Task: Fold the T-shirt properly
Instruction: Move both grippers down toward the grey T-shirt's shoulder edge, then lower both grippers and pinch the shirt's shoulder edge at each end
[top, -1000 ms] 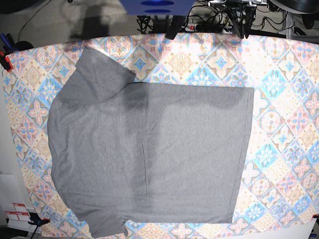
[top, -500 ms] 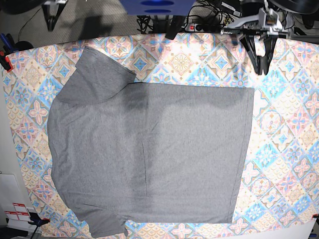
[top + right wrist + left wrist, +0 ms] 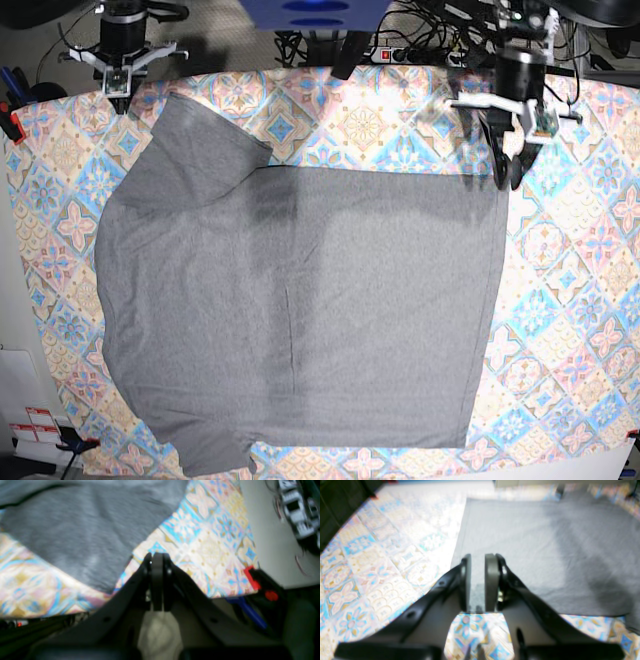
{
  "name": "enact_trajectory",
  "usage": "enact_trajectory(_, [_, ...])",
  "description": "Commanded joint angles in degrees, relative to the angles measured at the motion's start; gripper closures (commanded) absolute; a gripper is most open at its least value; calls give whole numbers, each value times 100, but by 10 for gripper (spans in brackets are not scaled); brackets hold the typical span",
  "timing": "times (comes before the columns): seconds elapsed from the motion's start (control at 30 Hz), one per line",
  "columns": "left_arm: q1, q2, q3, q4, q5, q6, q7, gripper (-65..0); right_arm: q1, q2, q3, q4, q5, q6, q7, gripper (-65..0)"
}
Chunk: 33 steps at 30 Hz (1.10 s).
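The grey T-shirt lies flat and spread on the patterned tablecloth, neck end to the left, hem to the right. My left gripper hovers over the shirt's far right hem corner. In the left wrist view its jaws stand a narrow gap apart, empty, with shirt fabric beneath. My right gripper is at the table's far left edge, just beyond the far sleeve. In the right wrist view it is shut and empty, with the sleeve beside it.
A red clamp holds the cloth at the far left corner; it also shows in the base view. Cables and a power strip lie behind the table. A white labelled sheet sits off the near left edge.
Both arms have come further in. The left gripper has moved from the back right edge down towards the shirt's hem corner. The right arm has reached the back left edge. The shirt has not moved.
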Motion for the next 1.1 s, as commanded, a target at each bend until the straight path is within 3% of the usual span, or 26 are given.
enact_trajectory(0.0, [31,-129,-91,131,-186,-1,-7,-109,5,30,-28,91,-12,-27,-21,0])
enact_trajectory(0.17, [-189,-929,-601,122,-2217,-10,697,-171,454,39,-115,135,-21,-18,-742,0])
enact_trajectory(0.37, [-628,-2397,-1137,8,-5215,-10,2200,-179,762,408,-581,223,-21,-18,-1251,0])
enact_trajectory(0.43, [-866,-2582,-1357,-27,-5786,-10,2719,-180,849,408,-678,223,-21,-18,-1313,-3])
enact_trajectory(0.57, [-1244,-2538,-1550,-89,-5865,-10,3650,-177,893,408,-775,223,-12,-27,-1419,-74])
enact_trajectory(0.73, [-1551,-2116,-1577,-739,-5549,-10,4459,-178,946,408,-731,223,-12,-27,-1419,-199])
enact_trajectory(0.9, [-1762,-1896,-1568,-1434,-4951,-63,4855,-173,973,408,-713,214,15,-27,-1445,-308])
enact_trajectory(1.0, [-1754,-1896,-1577,-1531,-4837,-423,4872,-173,973,390,-731,214,58,-27,-1445,-367])
enact_trajectory(1.07, [-1745,-1896,-1577,-1531,-4793,-590,4872,-173,981,381,-704,214,542,-27,-1462,-410])
